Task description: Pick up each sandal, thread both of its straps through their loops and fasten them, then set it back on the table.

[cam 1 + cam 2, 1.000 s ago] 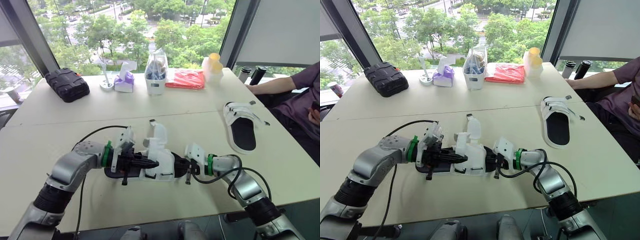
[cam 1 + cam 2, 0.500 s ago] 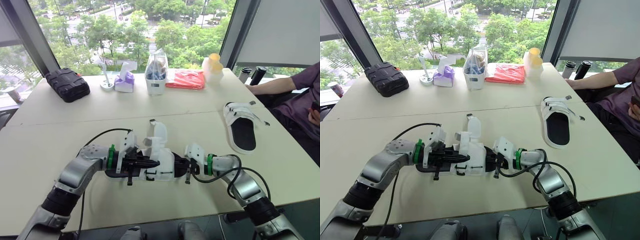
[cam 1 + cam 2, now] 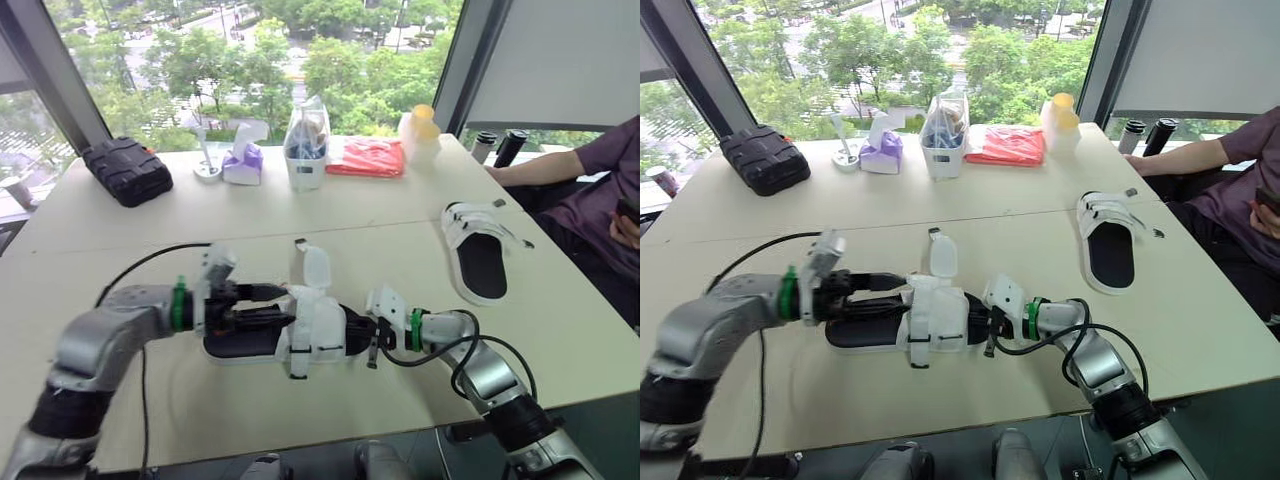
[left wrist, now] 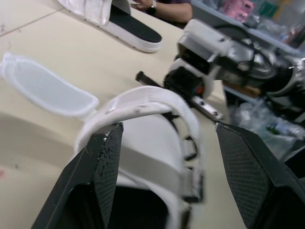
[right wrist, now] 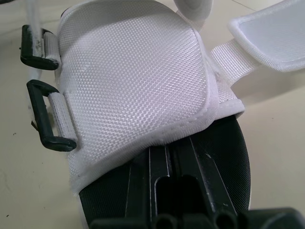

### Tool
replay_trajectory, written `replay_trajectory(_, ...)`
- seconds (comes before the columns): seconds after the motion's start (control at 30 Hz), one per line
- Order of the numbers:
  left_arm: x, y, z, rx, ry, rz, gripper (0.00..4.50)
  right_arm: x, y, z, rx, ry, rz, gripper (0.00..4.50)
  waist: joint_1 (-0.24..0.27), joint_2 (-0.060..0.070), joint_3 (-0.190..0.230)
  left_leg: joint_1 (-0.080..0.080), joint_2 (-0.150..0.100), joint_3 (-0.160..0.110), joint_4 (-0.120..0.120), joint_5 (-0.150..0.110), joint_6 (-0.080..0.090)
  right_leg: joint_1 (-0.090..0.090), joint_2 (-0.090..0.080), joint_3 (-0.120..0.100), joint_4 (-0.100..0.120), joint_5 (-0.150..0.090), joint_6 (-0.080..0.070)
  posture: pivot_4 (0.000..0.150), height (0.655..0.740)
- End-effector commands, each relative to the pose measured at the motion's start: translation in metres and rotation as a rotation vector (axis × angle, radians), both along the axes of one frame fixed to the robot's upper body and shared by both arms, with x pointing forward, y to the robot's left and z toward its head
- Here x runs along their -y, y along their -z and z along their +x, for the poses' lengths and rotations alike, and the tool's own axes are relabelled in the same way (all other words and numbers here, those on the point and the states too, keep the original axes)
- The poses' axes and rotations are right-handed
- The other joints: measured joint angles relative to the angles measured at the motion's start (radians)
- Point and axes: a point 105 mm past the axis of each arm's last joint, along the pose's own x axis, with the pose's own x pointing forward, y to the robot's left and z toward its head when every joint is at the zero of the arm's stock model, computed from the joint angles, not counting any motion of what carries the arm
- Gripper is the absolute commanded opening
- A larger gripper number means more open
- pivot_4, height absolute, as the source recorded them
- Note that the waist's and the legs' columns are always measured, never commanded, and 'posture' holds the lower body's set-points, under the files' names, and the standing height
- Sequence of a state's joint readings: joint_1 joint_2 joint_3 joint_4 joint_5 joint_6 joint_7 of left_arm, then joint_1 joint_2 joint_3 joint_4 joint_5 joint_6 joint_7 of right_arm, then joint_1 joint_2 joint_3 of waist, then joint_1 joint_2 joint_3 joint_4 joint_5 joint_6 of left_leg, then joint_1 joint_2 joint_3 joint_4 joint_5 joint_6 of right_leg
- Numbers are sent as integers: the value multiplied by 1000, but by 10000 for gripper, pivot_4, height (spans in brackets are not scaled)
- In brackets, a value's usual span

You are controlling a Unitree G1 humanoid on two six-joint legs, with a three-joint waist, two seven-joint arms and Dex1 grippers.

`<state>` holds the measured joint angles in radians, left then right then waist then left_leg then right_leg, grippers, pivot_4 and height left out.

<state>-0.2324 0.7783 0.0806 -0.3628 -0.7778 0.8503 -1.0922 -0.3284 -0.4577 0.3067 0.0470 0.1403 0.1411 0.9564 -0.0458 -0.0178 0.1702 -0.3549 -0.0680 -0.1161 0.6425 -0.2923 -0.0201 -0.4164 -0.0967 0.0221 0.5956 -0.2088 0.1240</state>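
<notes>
near sandal (image 3: 322, 330): white woven upper over a black footbed (image 3: 238, 345); it lies flat on the table (image 3: 200, 400), at the middle of the near edge, between the two grippers.
loops (image 5: 47, 119): two black rectangular loops sit side by side on one edge of the upper; one has the arched strap through it, the other is empty.
loose strap (image 3: 315, 268): a white flap that rises from the far side of the upper, unfastened.
arched strap (image 4: 152, 98): a white band that bows up over the footbed, its end through one of the loops.
second sandal (image 3: 482, 260): same make, flat on the table's right side, well apart from both grippers and close to a person's arm (image 3: 545, 170).
left gripper (image 3: 290, 305): at the open end of the near sandal, reaching in over the footbed toward the upper; spread wide, its fingers (image 4: 100, 181) stand either side of the arched strap and clasp nothing. whether a pad touches the strap cannot be told.
right gripper (image 3: 358, 330): at the opposite end of the near sandal, against it; its fingers (image 5: 162, 191) are drawn together and lie on the footbed, tips just at the hem of the upper, with nothing seen between them.
</notes>
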Motion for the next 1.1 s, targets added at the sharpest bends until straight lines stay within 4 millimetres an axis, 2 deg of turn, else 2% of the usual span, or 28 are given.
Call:
replay_trajectory(0.03, -2, 3, -27, -35, 53, 53, 33154, 14, 39, -3, -121, 52, -108, 0, 3, 0, 0, 0, 0, 0, 0, 0, -1, 0, 0, 0, 0, 0, -1, 1500, 7400)
replay_trajectory(0.1, -5, 14, -38, -59, 62, 106, 33154, 12, 40, -4, -124, 43, -108, 0, 5, 0, 0, 0, 0, 0, 0, -1, -1, 0, 0, 0, 0, -1, -3, 1500, 7400)
replay_trajectory(0.2, -6, 27, -43, -75, 57, 143, 33154, 9, 41, -4, -129, 29, -107, 0, 4, 0, 0, 1, 0, 0, 1, -2, -3, 2, 0, 0, 0, -1, -3, 1500, 7400)
replay_trajectory(0.3, -3, 39, -39, -55, 62, 173, 33154, 6, 41, -4, -131, 22, -102, 0, 2, 0, 0, 1, 2, 0, 1, -2, -4, 2, 0, 0, -1, -2, -3, 1500, 7400)
replay_trajectory(0.73, 21, 65, -20, -68, 102, 150, 33154, 5, 43, -8, -134, 31, -95, 0, 4, 0, 0, 0, 9, 1, 1, -2, -4, -1, 8, -1, -1, 0, -8, 1500, 7400)
replay_trajectory(0.87, 31, 67, -12, -57, 96, 116, 21163, 4, 43, -9, -134, 37, -93, 0, 4, 0, 0, 0, 9, 1, 1, -2, -4, -1, 8, -1, -1, 0, -8, 1500, 7400)
replay_trajectory(1.0, 34, 63, -10, -87, 80, 78, 708, 7, 43, -7, -132, 49, -95, 0, 3, 0, 0, 0, 9, 1, 1, -2, -4, -1, 9, -1, -1, 0, -8, 1500, 7400)
replay_trajectory(1.1, 32, 61, -16, -101, 103, 87, 238, 9, 44, -4, -132, 56, -98, 0, 3, 0, 0, 0, 9, 1, 1, -2, -4, -1, 9, -1, 0, 0, -8, 1500, 7400)
